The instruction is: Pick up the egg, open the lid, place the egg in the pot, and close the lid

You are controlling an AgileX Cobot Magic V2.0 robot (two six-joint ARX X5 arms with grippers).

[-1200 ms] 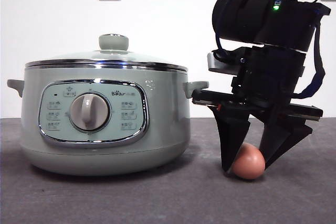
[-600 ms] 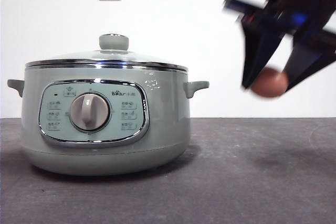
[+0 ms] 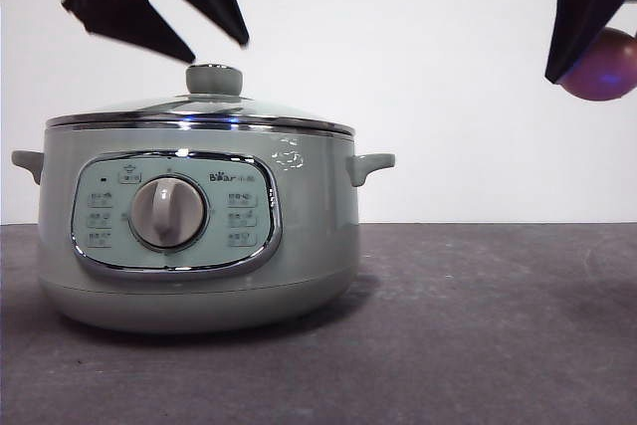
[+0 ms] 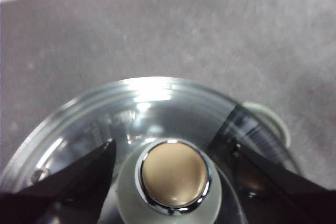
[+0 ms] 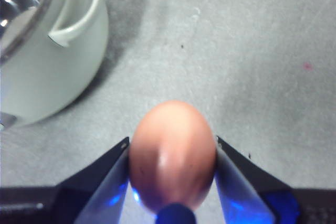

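1. Egg: reddish-brown, clamped between the two jaws of the right gripper, one jaw pressing each side of the shell.
2. In the front view the egg hangs high in the air at the right edge, well above the table and well apart from the pot, with one dark jaw of the right gripper covering its left side.
3. From the right wrist view, the grey table lies far below the egg, and one side handle of the pot shows off to the side.
4. Pot: it stands on the table at the left of the front view, dial and control panel facing the camera.
5. Lid: it sits closed on the pot, chrome rim level all round, with its knob upright on top.
6. Left gripper: its jaws are spread apart and hang just above the knob, tips pointing down at it, not touching in the front view.
7. In the left wrist view the knob lies between the two parted jaws of the left gripper, with a gap on each side, and the glass of the lid spreads beneath them.
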